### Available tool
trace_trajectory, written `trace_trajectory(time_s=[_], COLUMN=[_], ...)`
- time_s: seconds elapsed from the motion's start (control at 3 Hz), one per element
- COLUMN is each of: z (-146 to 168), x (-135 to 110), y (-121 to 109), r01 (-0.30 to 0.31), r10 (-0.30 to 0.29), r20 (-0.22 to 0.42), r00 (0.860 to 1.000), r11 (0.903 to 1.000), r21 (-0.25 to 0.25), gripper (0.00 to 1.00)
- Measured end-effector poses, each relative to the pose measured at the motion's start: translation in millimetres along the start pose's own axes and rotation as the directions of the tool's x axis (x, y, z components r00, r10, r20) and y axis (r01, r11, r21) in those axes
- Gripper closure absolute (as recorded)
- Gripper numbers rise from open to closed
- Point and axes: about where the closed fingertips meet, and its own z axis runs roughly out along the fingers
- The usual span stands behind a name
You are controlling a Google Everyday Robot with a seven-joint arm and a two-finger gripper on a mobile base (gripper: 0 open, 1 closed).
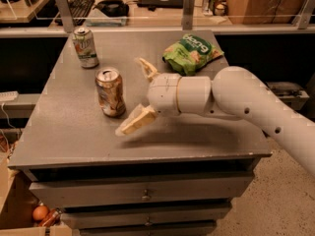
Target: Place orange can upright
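The orange can (110, 92), dented, orange-gold with a silver top, stands upright on the grey table (74, 141) left of centre. My gripper (138, 95) is open just to the right of the can, apart from it. One finger (146, 68) points up and back, the other finger (134, 122) points down and left toward the table. The white arm reaches in from the right.
A white-and-green can (85, 47) stands upright at the back left of the table. A green snack bag (192, 54) lies at the back right. Drawers sit below the table front. A desk with a keyboard runs behind the table.
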Motion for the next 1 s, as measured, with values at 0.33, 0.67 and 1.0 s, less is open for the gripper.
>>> trace_trajectory(time_s=[0.33,0.67,1.0], z=[-5.2,-13.9,-49.8], x=[-3.3,-5.5,-12.8], y=[-8.3,-15.9,-32.5], r01=[-0.003,-0.015,-0.056], r10=[0.003,0.016,0.059], r20=[-0.026,-0.063,-0.135], r00=[1.0,0.998,0.989], r11=[1.0,0.9999,0.9981], r21=[0.004,0.006,0.025], gripper=[0.0,0.0,0.0])
